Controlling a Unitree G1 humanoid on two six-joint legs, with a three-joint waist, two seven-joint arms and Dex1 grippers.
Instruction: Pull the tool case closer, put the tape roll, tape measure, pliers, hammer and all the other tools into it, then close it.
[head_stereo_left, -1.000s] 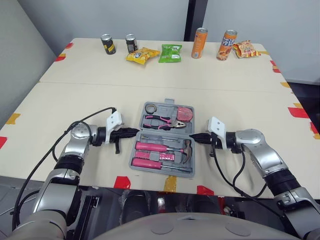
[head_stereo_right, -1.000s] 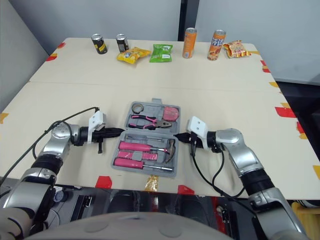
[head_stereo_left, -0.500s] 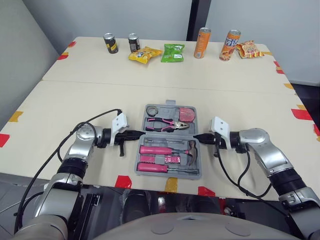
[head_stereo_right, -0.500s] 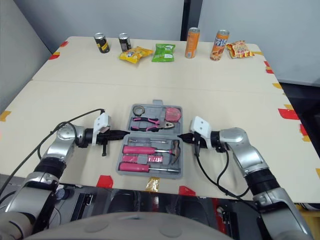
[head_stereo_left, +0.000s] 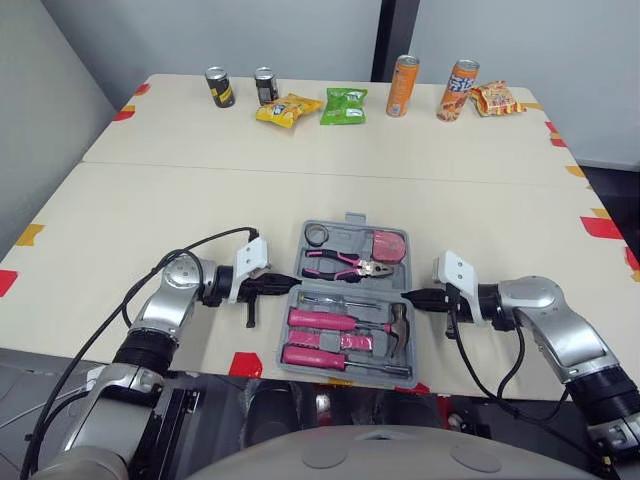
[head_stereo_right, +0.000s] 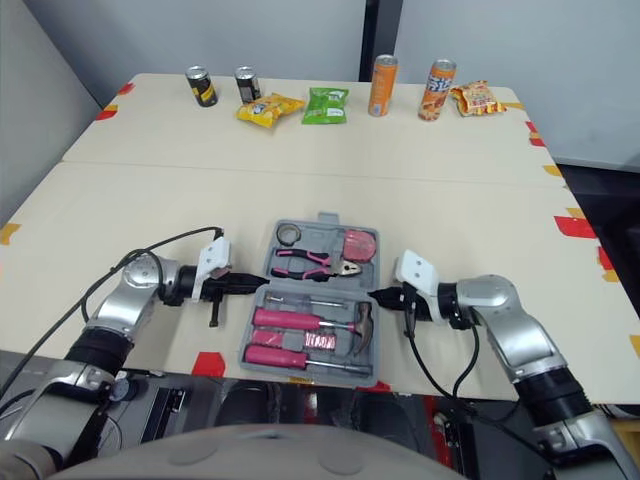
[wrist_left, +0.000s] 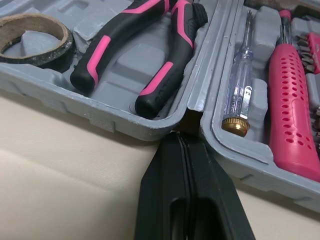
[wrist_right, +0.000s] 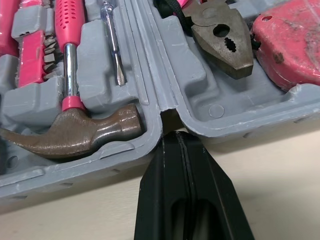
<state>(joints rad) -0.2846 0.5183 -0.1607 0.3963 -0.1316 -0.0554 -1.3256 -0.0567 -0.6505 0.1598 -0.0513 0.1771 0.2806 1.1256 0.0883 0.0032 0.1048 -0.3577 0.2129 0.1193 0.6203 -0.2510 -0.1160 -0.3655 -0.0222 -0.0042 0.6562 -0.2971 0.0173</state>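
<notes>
— Near the front edge of the worktop (head_stereo_left: 120, 215) lies our case (head_stereo_left: 350, 218), flat open.
— So the pull looks done. What's loaded?
— We count the tape roll (head_stereo_left: 317, 236), tape measure (head_stereo_left: 386, 246), pliers (head_stereo_left: 345, 264) and hammer (head_stereo_left: 398, 327), all in their slots.
— And our jaws?
— On our left gripper (head_stereo_left: 288, 286) and right gripper (head_stereo_left: 408, 295) the jaws are pressed together, tips at the hinge notches on either side.
— Then only closing is left, we judge.

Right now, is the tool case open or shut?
Open: both halves of the tool case lie flat, with pliers and hammer showing inside.
</notes>
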